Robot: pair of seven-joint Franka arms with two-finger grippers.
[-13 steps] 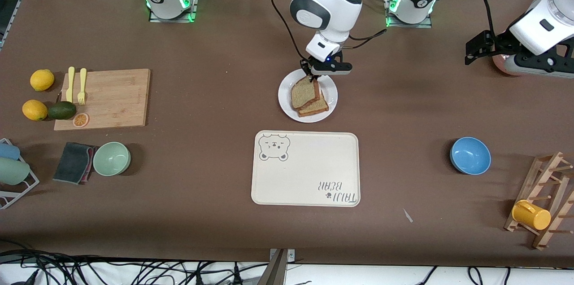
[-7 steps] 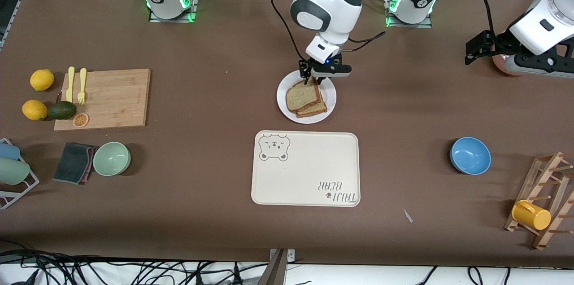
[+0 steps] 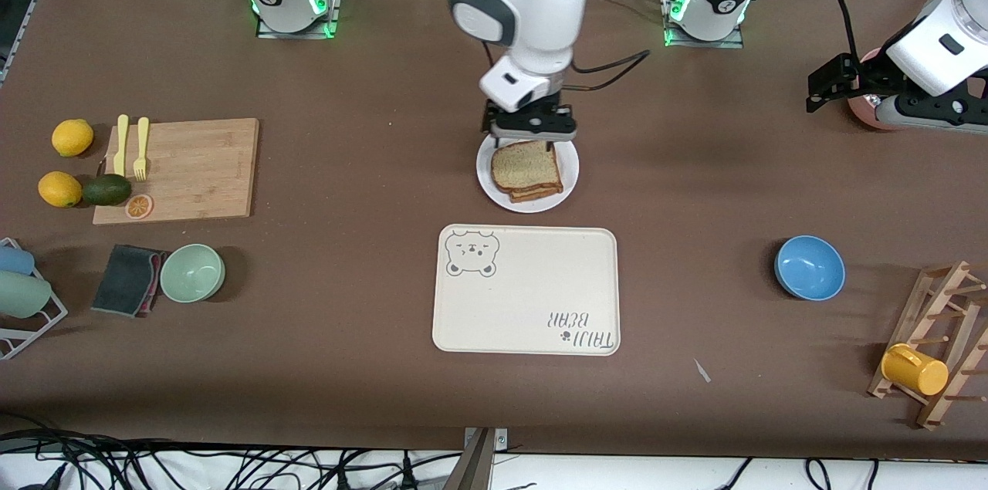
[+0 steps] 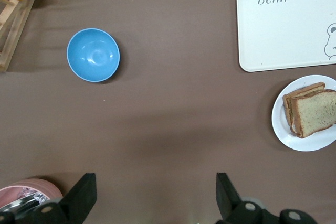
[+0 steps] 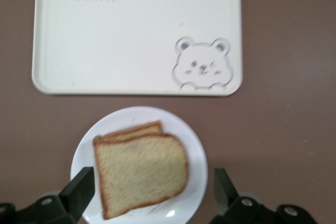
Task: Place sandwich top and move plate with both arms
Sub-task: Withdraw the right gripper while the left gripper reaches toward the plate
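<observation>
- Nearest the front camera, the bear-print tray (image 3: 526, 289) lies flat, with a strip of bare table (image 3: 695, 181) between it and the plate (image 3: 488, 166).
- On the plate the sandwich top (image 3: 525, 164) rests on a darker slice, so the first step looks done; moving the plate remains.
- The right gripper (image 3: 529, 129) hangs over the plate's rim toward the bases, jaws spread, holding nothing.
- The left gripper (image 4: 155, 195) waits, spread wide, at its own end of the table; open tabletop flanks the plate.
</observation>
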